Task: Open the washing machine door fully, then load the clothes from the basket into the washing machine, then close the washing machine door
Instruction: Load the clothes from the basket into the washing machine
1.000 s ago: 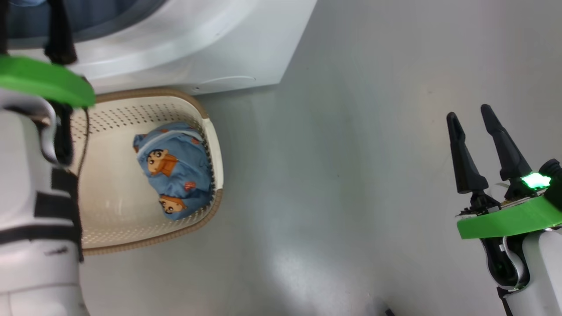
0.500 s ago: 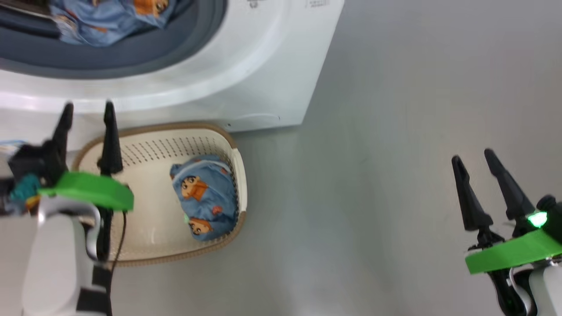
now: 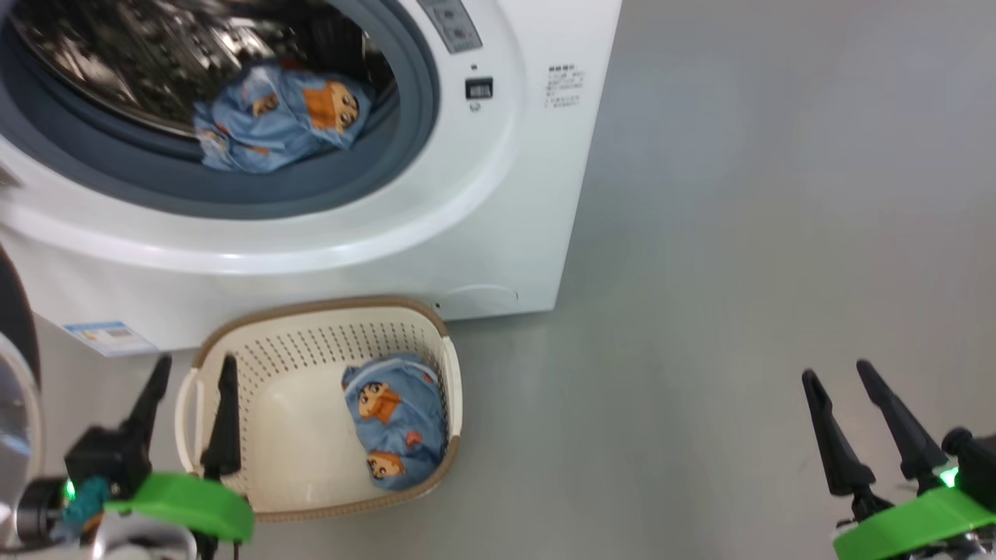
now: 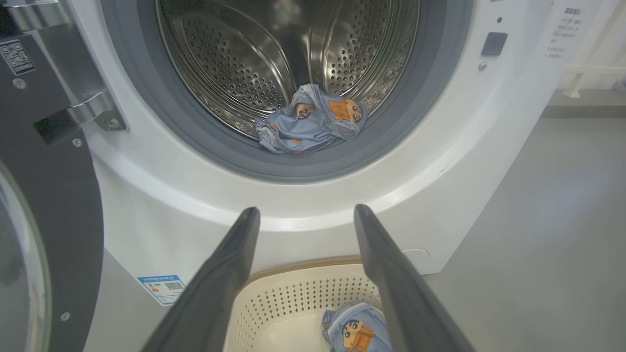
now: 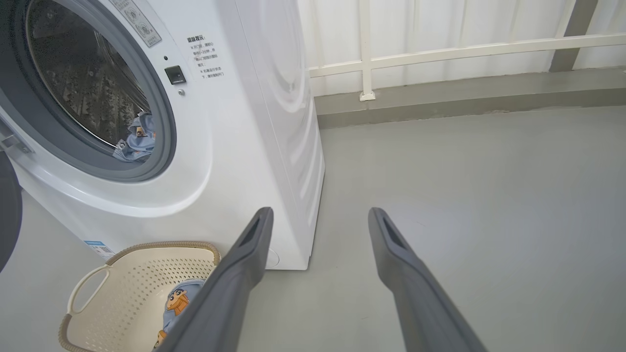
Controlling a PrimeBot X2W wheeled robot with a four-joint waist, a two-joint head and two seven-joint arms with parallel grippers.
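The washing machine (image 3: 498, 202) stands with its door (image 4: 54, 205) swung wide to the left, black rim and glass showing. One of the clothes (image 3: 276, 117), light blue with cartoon faces, lies at the front of the steel drum (image 4: 313, 120). Another garment (image 3: 397, 424) sits against the right wall of the basket (image 3: 319, 303) on the floor before the machine. My left gripper (image 3: 195, 362) hangs open and empty over the basket's left side, pointing at the machine (image 4: 307, 210). My right gripper (image 3: 836, 373) is open and empty, far right over bare floor (image 5: 320, 211).
Grey floor (image 3: 739, 233) stretches to the right of the machine. A white railing and low kerb (image 5: 440, 54) run along the back wall. A blue label (image 4: 164, 288) is stuck low on the machine's front, beside the basket (image 5: 137, 274).
The head camera has tilted up, bringing the drum and its garment into view. My left arm has drawn back from the machine's opening to the basket's left side. Both grippers stay open.
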